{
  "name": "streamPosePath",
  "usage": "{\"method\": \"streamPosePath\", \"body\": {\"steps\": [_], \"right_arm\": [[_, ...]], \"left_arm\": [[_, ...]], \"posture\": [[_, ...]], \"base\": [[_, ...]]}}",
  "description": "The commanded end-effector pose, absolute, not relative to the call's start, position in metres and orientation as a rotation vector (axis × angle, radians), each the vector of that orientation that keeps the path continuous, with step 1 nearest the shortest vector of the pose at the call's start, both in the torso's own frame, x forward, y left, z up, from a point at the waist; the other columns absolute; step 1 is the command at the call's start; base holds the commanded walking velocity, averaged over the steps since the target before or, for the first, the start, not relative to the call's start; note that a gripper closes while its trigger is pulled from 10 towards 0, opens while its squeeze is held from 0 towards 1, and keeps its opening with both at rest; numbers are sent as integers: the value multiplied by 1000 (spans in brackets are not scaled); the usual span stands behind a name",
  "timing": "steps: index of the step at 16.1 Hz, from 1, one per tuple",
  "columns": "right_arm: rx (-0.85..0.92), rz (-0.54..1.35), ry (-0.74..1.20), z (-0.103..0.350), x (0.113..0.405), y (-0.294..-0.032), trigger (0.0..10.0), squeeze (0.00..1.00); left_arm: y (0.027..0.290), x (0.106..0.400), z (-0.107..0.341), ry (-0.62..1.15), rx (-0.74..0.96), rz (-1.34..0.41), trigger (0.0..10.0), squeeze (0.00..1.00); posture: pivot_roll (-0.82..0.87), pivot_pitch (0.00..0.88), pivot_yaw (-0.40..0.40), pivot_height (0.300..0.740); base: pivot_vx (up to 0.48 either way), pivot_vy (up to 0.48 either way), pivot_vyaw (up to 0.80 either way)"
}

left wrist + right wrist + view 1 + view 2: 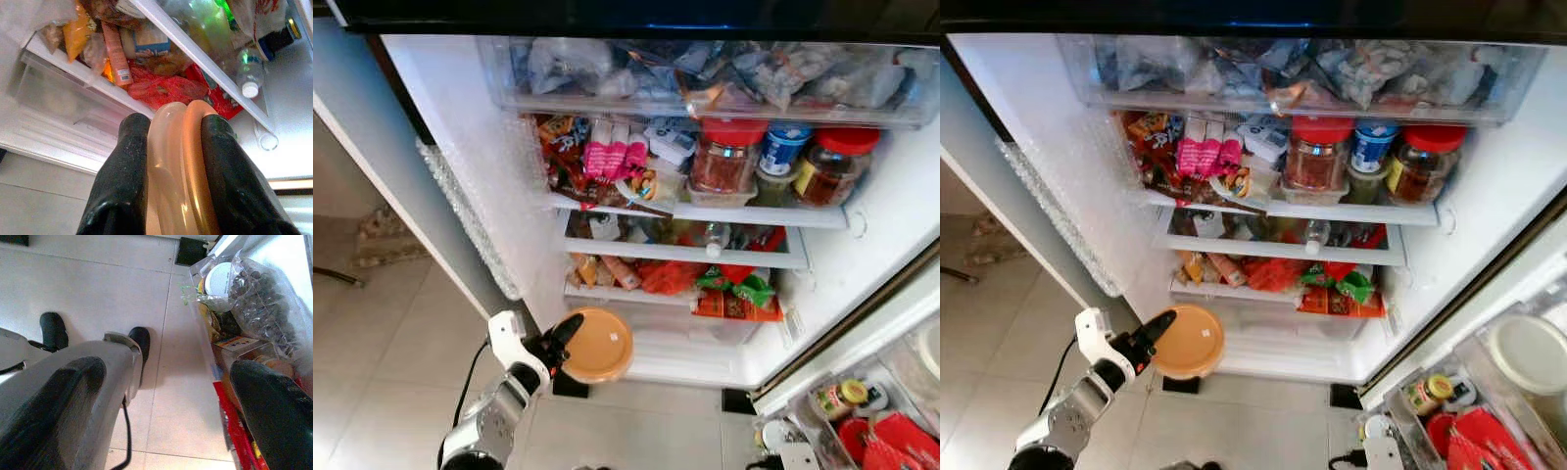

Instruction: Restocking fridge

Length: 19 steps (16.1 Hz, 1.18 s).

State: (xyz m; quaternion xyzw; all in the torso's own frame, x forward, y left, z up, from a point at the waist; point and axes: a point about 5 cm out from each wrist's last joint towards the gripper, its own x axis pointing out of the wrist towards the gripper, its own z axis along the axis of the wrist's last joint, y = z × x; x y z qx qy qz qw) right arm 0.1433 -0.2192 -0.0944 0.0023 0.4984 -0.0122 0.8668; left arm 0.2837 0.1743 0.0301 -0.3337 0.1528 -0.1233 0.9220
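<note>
My left gripper (564, 339) is shut on a round orange container (598, 345) with an orange lid, held on edge. It hangs low in front of the open fridge, level with the clear bottom drawer (705, 338). In the left wrist view both black fingers (122, 171) clamp the container (178, 166), and beyond it lies the lowest shelf (73, 68) with its packets. My right gripper (161, 406) hangs open beside the door bins, with nothing between its fingers.
The fridge shelves (695, 213) are packed with jars, packets and bottles, and a full clear bin (705, 98) sits at the top. The open door's bins (1489, 392) stand at the right with small tubs and red packs. Tiled floor (382, 333) lies to the left.
</note>
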Motion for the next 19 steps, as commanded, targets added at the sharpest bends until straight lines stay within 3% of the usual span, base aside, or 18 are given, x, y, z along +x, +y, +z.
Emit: {"method": "streamPosePath", "body": {"steps": [1,13,19], "right_arm": [[22,-35,1076,-98,133,-219,10000,0],[24,-30,1068,-98,134,-219,10000,0],[18,-24,1065,-98,135,-219,10000,0]], "left_arm": [[174,285,34,298,-667,-267,10000,0],[174,285,35,295,-656,-267,10000,0],[174,286,36,289,-651,-261,10000,0]], "posture": [[-19,149,26,740],[-17,148,29,740],[-14,143,28,740]], "base": [[0,0,-750],[0,0,-33],[264,0,0]]}}
